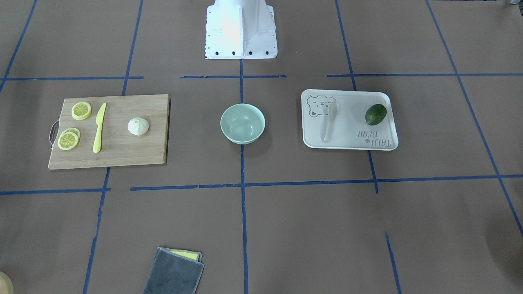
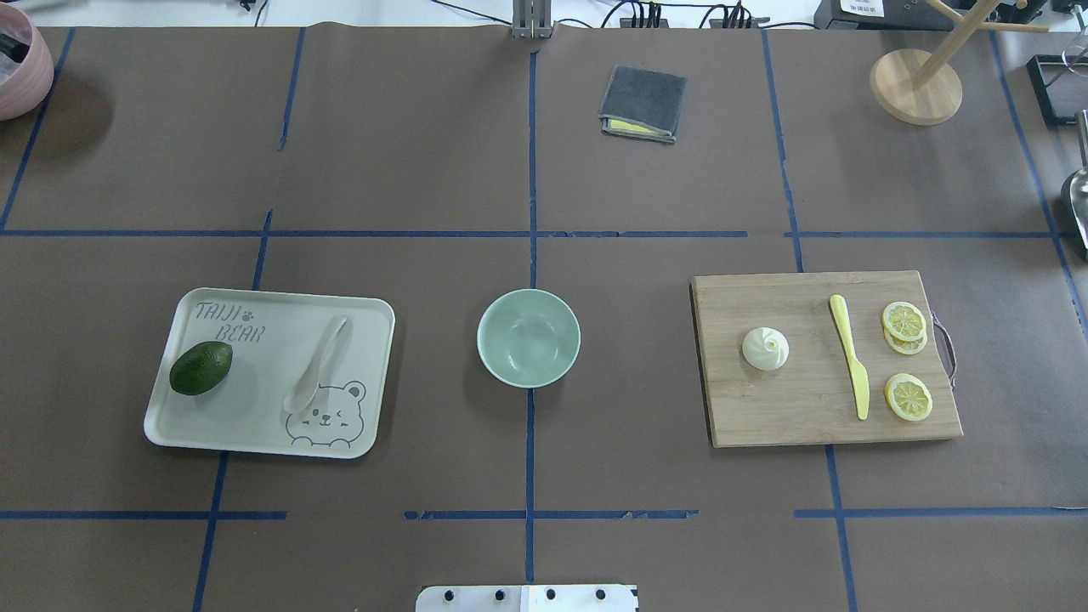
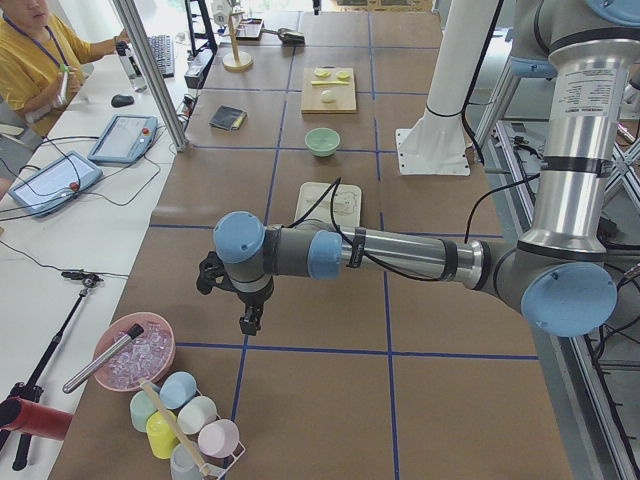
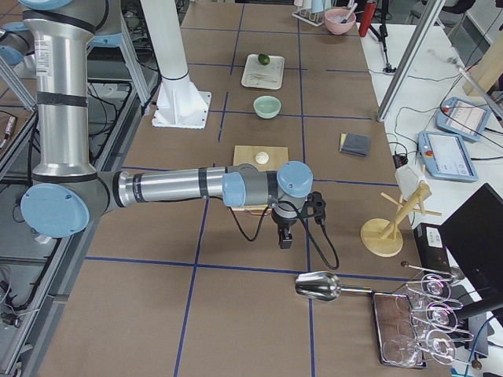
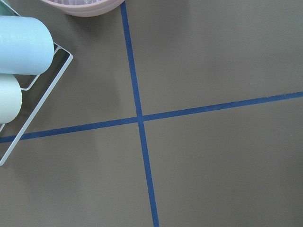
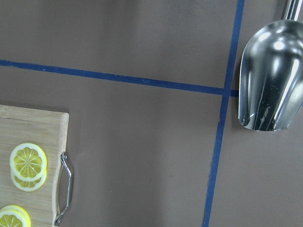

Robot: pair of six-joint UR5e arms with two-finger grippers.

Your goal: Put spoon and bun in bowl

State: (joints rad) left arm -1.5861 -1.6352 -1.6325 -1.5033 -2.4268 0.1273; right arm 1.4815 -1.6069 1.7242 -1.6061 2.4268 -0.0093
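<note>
The pale mint-green bowl (image 2: pixel 528 337) stands empty at the table's centre, also in the front view (image 1: pixel 242 123). The off-white spoon (image 2: pixel 319 365) lies on the white bear-print tray (image 2: pixel 255 425), also in the front view (image 1: pixel 330 120). The cream bun (image 2: pixel 766 348) sits on the wooden cutting board (image 2: pixel 790 408), also in the front view (image 1: pixel 138 126). My left gripper (image 3: pixel 250 322) shows only in the exterior left view, far from the tray, near the table's left end. My right gripper (image 4: pixel 284 238) shows in the exterior right view and at the top edge of the exterior left view, beyond the board. I cannot tell whether either is open or shut.
A dark green avocado (image 2: pixel 201 368) lies on the tray. A yellow knife (image 2: pixel 850 355) and lemon slices (image 2: pixel 906 397) lie on the board. A grey cloth (image 2: pixel 643 103) lies at the far side. A metal scoop (image 6: pixel 270 80), a pink bowl (image 3: pixel 133 352) and racked cups (image 3: pixel 190 425) stand at the table's ends.
</note>
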